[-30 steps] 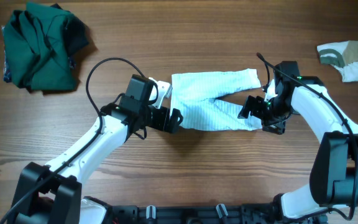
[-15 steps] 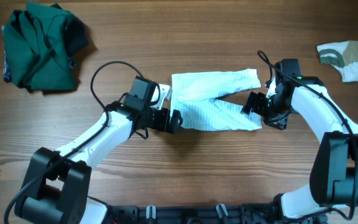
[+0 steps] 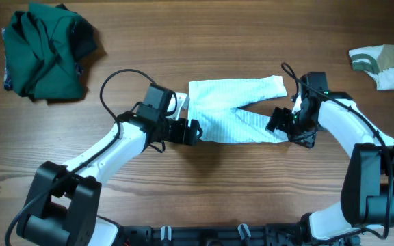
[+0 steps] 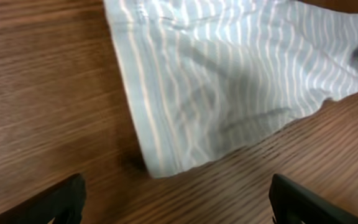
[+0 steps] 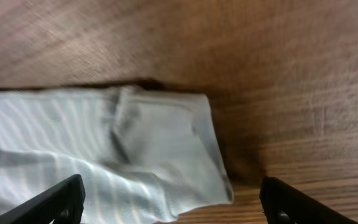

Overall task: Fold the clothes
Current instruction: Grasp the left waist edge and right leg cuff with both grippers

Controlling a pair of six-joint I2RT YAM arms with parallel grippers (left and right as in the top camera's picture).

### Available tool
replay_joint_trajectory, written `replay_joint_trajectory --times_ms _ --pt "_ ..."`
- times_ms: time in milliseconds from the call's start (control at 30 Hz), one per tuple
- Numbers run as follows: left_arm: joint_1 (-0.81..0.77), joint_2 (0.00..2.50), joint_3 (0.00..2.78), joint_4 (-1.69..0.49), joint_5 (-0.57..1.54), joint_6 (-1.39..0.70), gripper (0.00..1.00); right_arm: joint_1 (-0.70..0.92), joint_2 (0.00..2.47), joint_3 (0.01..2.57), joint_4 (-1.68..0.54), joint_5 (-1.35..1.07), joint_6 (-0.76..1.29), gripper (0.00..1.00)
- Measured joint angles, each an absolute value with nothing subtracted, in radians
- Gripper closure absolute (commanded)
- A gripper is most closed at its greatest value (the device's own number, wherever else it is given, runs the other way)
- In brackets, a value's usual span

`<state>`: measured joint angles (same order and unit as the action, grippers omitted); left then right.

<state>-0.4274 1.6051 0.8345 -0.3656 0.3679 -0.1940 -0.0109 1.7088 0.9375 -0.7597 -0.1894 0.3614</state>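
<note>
The pale blue-and-white striped garment point(image 3: 234, 109) lies flat at the table's middle, its two legs pointing right. My left gripper point(image 3: 193, 131) is open at its lower left corner; in the left wrist view the corner point(image 4: 166, 155) lies just ahead of the spread fingers point(image 4: 176, 205). My right gripper point(image 3: 280, 123) is open over the lower leg's end; in the right wrist view the cuff point(image 5: 166, 143) lies between the spread fingers point(image 5: 173, 202). A dark green garment point(image 3: 45, 51) sits bunched at the far left. A white-and-olive piece point(image 3: 380, 65) lies at the far right.
Bare wooden table top point(image 3: 183, 48) surrounds the striped garment. A black cable point(image 3: 111, 78) loops above the left arm. The arm bases stand at the table's near edge.
My left gripper has barely moved at the garment's lower left corner. My right gripper has barely moved by the lower leg's end. The garment has barely moved.
</note>
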Motion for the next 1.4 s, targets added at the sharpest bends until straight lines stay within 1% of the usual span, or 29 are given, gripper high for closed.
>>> replay_joint_trajectory --times_ms 67,133,200,367,467,500,533,567,600,633,700,767,800,867,1000,1067,1100,1167,1233,1267,1333,1367,1400 --pt "-0.443 1.605 0.834 -0.362 0.368 -0.206 0.06 -0.011 1.709 0.935 -0.754 -0.189 0.362 0.09" --pt "-0.457 1.606 0.835 -0.358 0.366 -0.221 0.09 -0.011 1.709 0.936 -0.747 -0.190 0.361 0.10" --pt "-0.467 1.606 0.835 -0.358 0.364 -0.231 0.20 -0.011 1.709 0.936 -0.741 -0.190 0.362 0.12" --pt "-0.471 1.606 0.835 -0.358 0.361 -0.268 0.20 -0.011 1.709 0.925 -0.730 -0.189 0.362 0.16" --pt "-0.471 1.606 0.835 -0.355 0.360 -0.279 0.25 -0.011 1.699 0.910 -0.714 -0.186 0.369 0.21" --pt "-0.471 1.606 0.835 -0.355 0.360 -0.282 0.27 -0.011 1.697 0.907 -0.711 -0.185 0.371 0.25" --pt "-0.471 1.606 0.835 -0.355 0.360 -0.286 0.28 -0.011 1.694 0.903 -0.709 -0.183 0.375 0.35" --pt "-0.471 1.606 0.835 -0.355 0.360 -0.291 0.28 -0.011 1.694 0.902 -0.709 -0.182 0.379 0.50" --pt "-0.471 1.606 0.835 -0.355 0.360 -0.292 0.29 -0.011 1.694 0.898 -0.707 -0.182 0.382 0.57" --pt "-0.471 1.606 0.835 -0.353 0.360 -0.292 0.29 -0.011 1.694 0.896 -0.707 -0.183 0.387 0.57" --pt "-0.471 1.606 0.835 -0.351 0.360 -0.294 0.28 -0.011 1.694 0.891 -0.707 -0.183 0.391 0.59" --pt "-0.471 1.609 0.835 -0.349 0.360 -0.295 0.23 -0.011 1.694 0.888 -0.709 -0.183 0.397 0.66" --pt "-0.471 1.613 0.835 -0.347 0.360 -0.296 0.20 -0.011 1.694 0.887 -0.709 -0.183 0.403 0.67" --pt "-0.471 1.637 0.835 -0.343 0.360 -0.300 0.15 -0.011 1.694 0.886 -0.712 -0.183 0.408 0.67" --pt "-0.471 1.680 0.836 -0.343 0.361 -0.307 0.09 -0.011 1.694 0.886 -0.720 -0.183 0.407 0.67" --pt "-0.471 1.680 0.838 -0.339 0.361 -0.307 0.09 -0.011 1.694 0.886 -0.721 -0.183 0.408 0.68" --pt "-0.471 1.680 0.838 -0.335 0.360 -0.308 0.09 -0.011 1.694 0.885 -0.721 -0.183 0.408 0.70" --pt "-0.471 1.682 0.838 -0.327 0.360 -0.308 0.14 -0.011 1.694 0.885 -0.721 -0.183 0.409 0.73" --pt "-0.471 1.684 0.838 -0.321 0.360 -0.311 0.16 -0.011 1.694 0.885 -0.721 -0.183 0.410 0.74" --pt "-0.471 1.686 0.838 -0.320 0.360 -0.312 0.21 -0.011 1.694 0.885 -0.723 -0.183 0.411 0.74" --pt "-0.471 1.689 0.838 -0.316 0.360 -0.312 0.32 -0.011 1.694 0.884 -0.725 -0.183 0.411 0.75" --pt "-0.471 1.690 0.838 -0.311 0.360 -0.315 0.36 -0.011 1.694 0.884 -0.726 -0.183 0.411 0.75" --pt "-0.471 1.691 0.838 -0.308 0.360 -0.317 0.37 -0.011 1.694 0.884 -0.728 -0.183 0.411 0.75"
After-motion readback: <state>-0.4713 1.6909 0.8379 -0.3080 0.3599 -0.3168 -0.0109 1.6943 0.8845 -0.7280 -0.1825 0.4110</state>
